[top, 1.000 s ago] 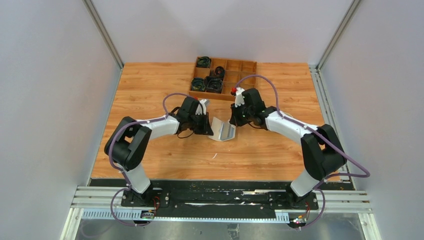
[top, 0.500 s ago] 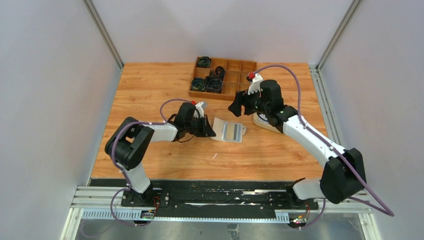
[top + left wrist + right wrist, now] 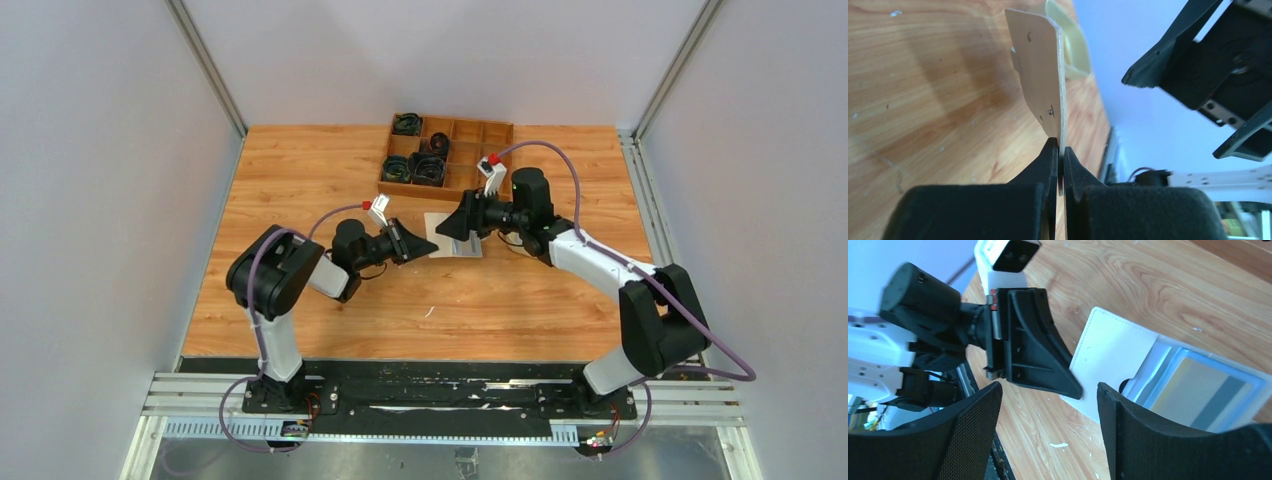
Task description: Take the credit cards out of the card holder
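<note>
The card holder (image 3: 1113, 355) is spread open, its pale inside facing up, and it shows as a pale rectangle (image 3: 436, 222) above the table in the top view. The left wrist view shows its tan outside (image 3: 1040, 75) edge-on. My left gripper (image 3: 1060, 150) is shut on its near edge, as the top view (image 3: 428, 247) and the right wrist view (image 3: 1073, 387) also show. Credit cards (image 3: 1198, 390), grey-blue with a yellowish striped one on top, sit in the slot. My right gripper (image 3: 1049, 390) hangs open just above the holder (image 3: 452, 230), with nothing between its fingers.
A brown wooden compartment box (image 3: 445, 155) with dark coiled items stands at the back of the table. A cream oval tray (image 3: 1070, 45) lies beyond the card holder. White flecks (image 3: 1059, 445) dot the wood near the holder.
The right gripper opened, swung right toward the tray, then came back over the card holder. The holder went from propped up to spread flat. The left arm rose, still holding it.
</note>
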Available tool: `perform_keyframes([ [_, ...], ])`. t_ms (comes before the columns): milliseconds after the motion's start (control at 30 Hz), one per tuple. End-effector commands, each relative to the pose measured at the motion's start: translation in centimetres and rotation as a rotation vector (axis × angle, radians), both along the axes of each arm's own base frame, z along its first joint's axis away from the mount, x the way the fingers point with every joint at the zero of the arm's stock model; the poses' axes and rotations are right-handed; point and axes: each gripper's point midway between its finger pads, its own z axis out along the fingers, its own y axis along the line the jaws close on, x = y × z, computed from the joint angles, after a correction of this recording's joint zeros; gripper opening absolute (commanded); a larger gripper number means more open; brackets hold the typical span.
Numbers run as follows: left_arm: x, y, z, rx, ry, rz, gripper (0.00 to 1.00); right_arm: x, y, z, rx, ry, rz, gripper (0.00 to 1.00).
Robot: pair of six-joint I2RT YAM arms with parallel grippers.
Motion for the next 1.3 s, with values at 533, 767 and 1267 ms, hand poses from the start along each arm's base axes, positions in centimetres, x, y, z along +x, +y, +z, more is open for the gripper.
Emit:
perform_keyframes([
  [533, -0.6, -0.3, 8.9, -0.295, -0.178, -0.074, 0.00, 1.4, -0.3, 0.1, 0.169, 0.084, 0.024, 0.56],
  [767, -0.7, -0.3, 9.4, -0.300, -0.187, -0.079, 0.00, 1.5, -0.5, 0.2, 0.213, 0.105, 0.026, 0.27],
  [1267, -0.6, 0.6, 8.3, -0.280, -0.168, -0.068, 0.00, 1.3, -1.9, 1.4, 0.245, 0.091, 0.019, 0.00],
])
